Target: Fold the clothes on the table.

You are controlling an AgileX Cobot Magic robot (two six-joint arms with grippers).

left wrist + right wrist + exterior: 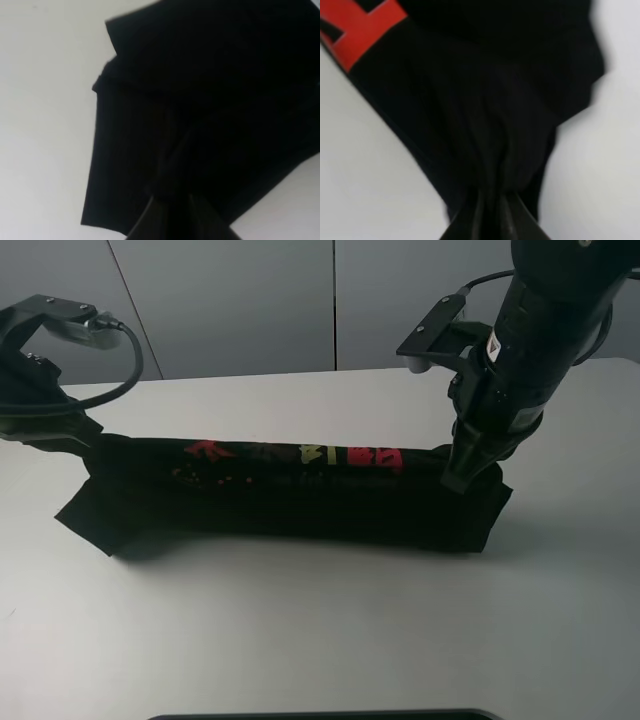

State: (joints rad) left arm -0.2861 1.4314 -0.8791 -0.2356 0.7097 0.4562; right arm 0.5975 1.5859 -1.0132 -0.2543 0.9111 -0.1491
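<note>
The black T-shirt (290, 495) lies as a long horizontal band across the white table (320, 630), with red and yellow characters (300, 454) along its raised far edge. My left gripper (88, 443) is shut on the shirt's left end and holds it up; the left wrist view shows the cloth (200, 115) bunched between the fingertips (170, 202). My right gripper (462, 478) is shut on the shirt's right end; the right wrist view shows gathered black fabric (490, 130) pinched at the fingertips (490, 200), with red print (362, 25) nearby.
A grey panelled wall (300, 300) stands behind the table's far edge. A dark object's edge (320, 714) shows at the table's near edge. A sleeve flap (95, 515) lies on the table at the shirt's left.
</note>
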